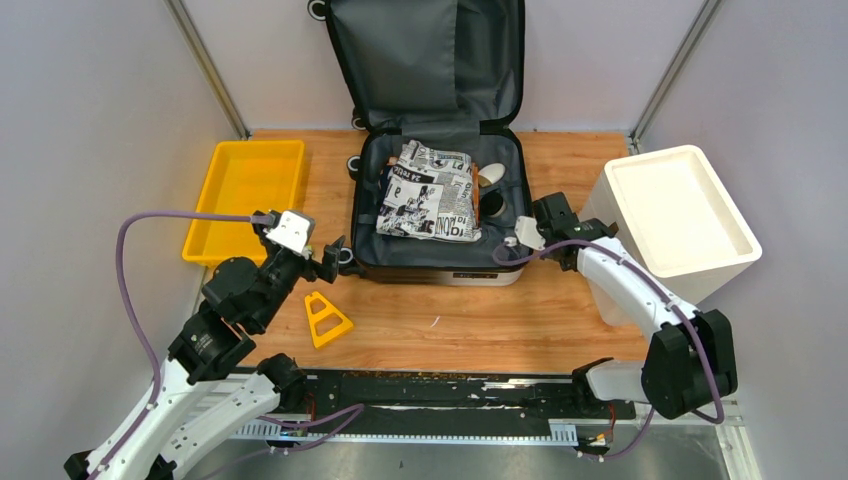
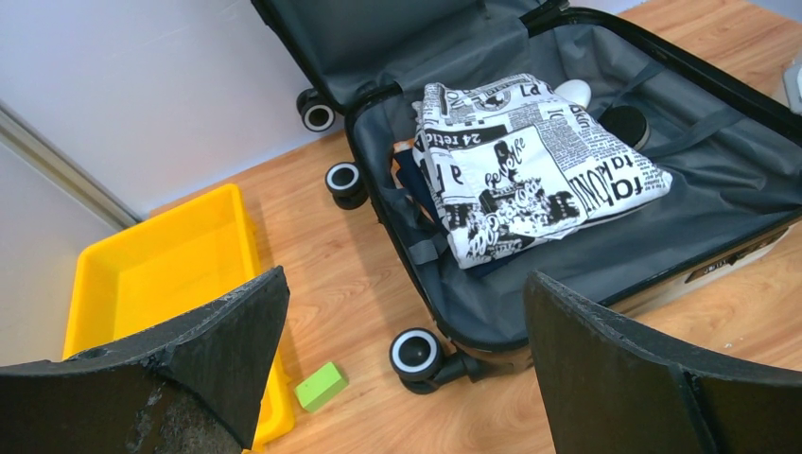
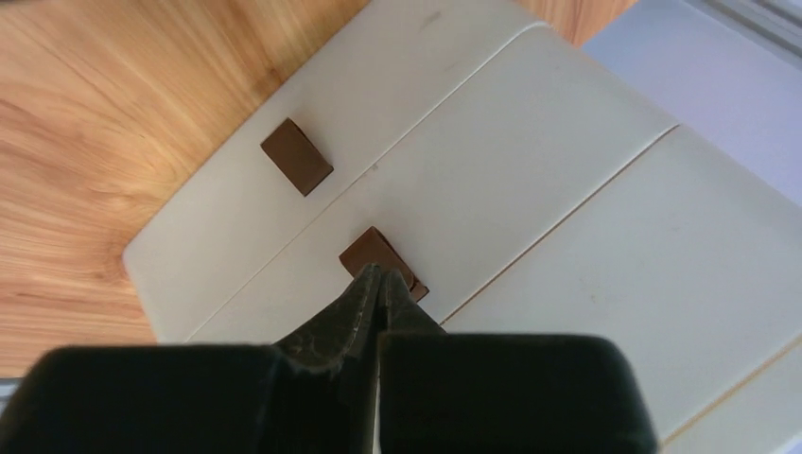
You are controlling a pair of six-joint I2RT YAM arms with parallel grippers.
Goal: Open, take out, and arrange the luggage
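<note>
Grey-lined luggage [image 1: 430, 60] lies open just ahead of the spread left hand [image 1: 333, 258]; the right hand [image 3: 378, 279], pressed together, faces the white bin [image 3: 530, 189].

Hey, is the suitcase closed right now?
No, the luggage lies open in the top view, one half raised at the back and a folded newspaper-print cloth resting in the lower half.

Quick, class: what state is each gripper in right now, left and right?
Left gripper: open, holding nothing.
Right gripper: closed, nothing visible in it.
</note>
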